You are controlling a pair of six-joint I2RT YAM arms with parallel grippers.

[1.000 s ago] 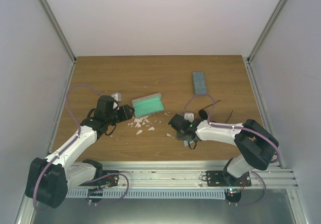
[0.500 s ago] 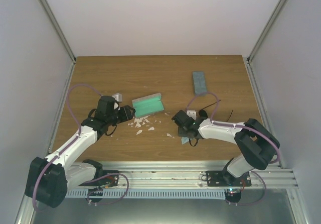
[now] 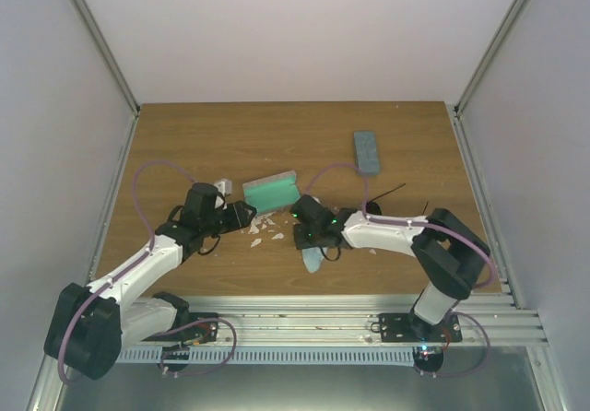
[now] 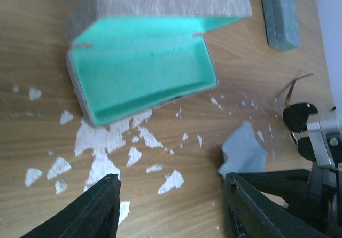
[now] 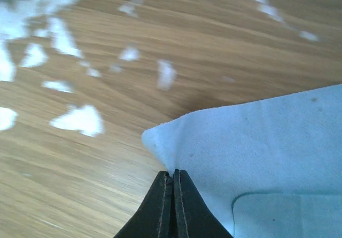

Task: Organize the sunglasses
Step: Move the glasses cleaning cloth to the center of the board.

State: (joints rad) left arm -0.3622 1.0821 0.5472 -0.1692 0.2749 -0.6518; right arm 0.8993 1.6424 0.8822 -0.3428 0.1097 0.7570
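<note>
My right claw [image 5: 172,173] is pinched fully shut on the edge of the light-blue cloth [image 5: 267,152]. Seen from above, the cloth [image 3: 312,262] trails from the claw [image 3: 309,234] toward 6 o'clock, low over the table [image 3: 184,135]. My left claw [image 4: 171,206] has nothing in it. Its jaws stand about half open, hovering over the white flakes [image 4: 101,142] with the open case [image 4: 144,72] at its 12 o'clock.

The sunglasses [image 3: 371,209] lie on the table at roughly 3 o'clock from my right claw, tucked just behind that forearm. One dark lens shows, and thin temples splay toward 1 and 3 o'clock. My left wrist camera catches the same dark lens [image 4: 299,116] near its right edge. I cannot find a second pair in any view. The closed case [image 3: 367,151] sits further off at 1 o'clock.

I judge this to be the cloth step rather than the glasses step — the cloth seems bound for the open case [image 3: 272,193] at my right claw's 11 o'clock. The green lining is bare, so nothing is packed yet.

Next I would carry the cloth up and over the near wall of the case without dragging it through the flakes, then let go inside. My left claw sits close to that path at 9 o'clock, so I need to keep the two apart — or have it steady the case.
</note>
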